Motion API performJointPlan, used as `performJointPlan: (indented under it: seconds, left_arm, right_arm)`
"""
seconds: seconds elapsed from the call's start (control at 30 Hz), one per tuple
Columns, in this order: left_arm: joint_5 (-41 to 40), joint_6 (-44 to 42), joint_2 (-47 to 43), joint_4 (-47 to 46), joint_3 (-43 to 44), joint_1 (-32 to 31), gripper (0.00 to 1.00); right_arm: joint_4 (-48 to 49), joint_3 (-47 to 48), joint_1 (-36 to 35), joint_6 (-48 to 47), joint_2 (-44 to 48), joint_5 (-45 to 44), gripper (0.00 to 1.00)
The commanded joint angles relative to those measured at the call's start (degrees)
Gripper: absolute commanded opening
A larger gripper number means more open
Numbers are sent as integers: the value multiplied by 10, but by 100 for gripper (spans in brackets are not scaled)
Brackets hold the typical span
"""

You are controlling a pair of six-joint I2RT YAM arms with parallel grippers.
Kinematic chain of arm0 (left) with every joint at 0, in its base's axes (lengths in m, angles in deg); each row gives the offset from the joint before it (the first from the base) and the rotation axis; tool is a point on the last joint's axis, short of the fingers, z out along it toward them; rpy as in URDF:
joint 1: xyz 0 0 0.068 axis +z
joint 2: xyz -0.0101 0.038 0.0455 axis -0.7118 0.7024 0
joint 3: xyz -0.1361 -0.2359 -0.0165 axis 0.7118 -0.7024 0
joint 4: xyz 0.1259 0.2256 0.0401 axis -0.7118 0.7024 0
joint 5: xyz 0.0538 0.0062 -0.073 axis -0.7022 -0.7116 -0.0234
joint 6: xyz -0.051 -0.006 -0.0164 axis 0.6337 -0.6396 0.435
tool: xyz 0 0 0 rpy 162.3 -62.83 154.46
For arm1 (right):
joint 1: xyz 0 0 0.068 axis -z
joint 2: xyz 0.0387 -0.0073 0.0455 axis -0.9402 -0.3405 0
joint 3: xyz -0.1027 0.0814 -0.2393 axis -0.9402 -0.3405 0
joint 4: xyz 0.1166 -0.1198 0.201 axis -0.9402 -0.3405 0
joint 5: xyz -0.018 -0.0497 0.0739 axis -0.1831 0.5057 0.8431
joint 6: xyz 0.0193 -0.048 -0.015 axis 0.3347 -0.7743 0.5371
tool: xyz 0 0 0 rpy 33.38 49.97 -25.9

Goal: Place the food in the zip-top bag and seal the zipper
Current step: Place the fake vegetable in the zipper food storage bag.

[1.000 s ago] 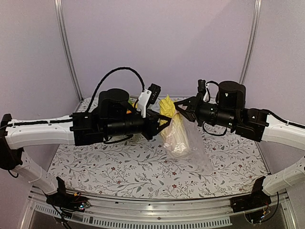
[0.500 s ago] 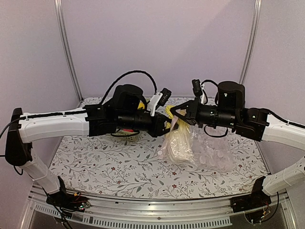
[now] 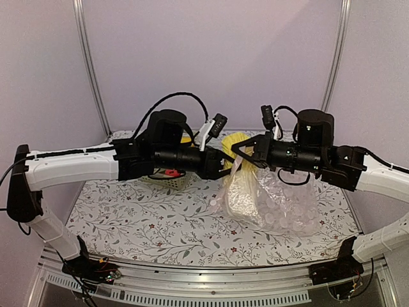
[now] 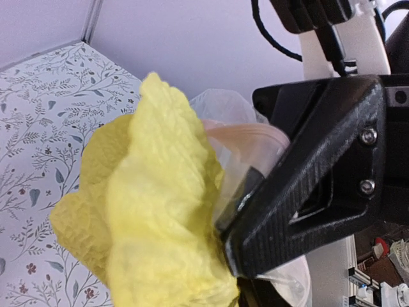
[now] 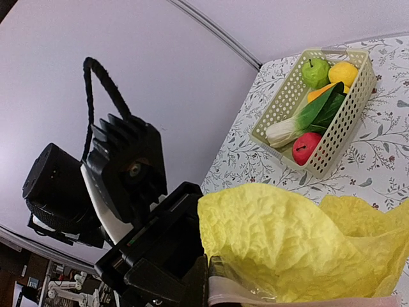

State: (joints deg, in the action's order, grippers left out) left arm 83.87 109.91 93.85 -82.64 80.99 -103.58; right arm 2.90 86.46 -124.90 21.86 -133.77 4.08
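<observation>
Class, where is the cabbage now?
In the top view, just right of centre, the cabbage sits in the clear bag, its yellow leaves poking out between the left claw and the right claw.

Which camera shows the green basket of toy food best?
The right wrist view: the whole basket shows there, with its green apple, yellow fruit, leafy vegetable and red fruit. From the top view only a bit peeks out beneath the left arm. The left wrist view misses it.
</observation>
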Motion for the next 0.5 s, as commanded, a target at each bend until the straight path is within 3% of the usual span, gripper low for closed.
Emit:
performJointPlan:
  seconds: [0.0,0.07,0.47]
  left_arm:
    - [-5,-10,-39,9,-12,11,40]
    - [-24,-13,-56,30,-26,15,46]
    - [-68,1,-172,77,-111,24,57]
  right_arm:
    - [-21,-24,-4,-12,22,-49,0]
    - [-22,-32,-5,-11,26,-61,0]
    - [24,-41,-5,6,-9,-36,0]
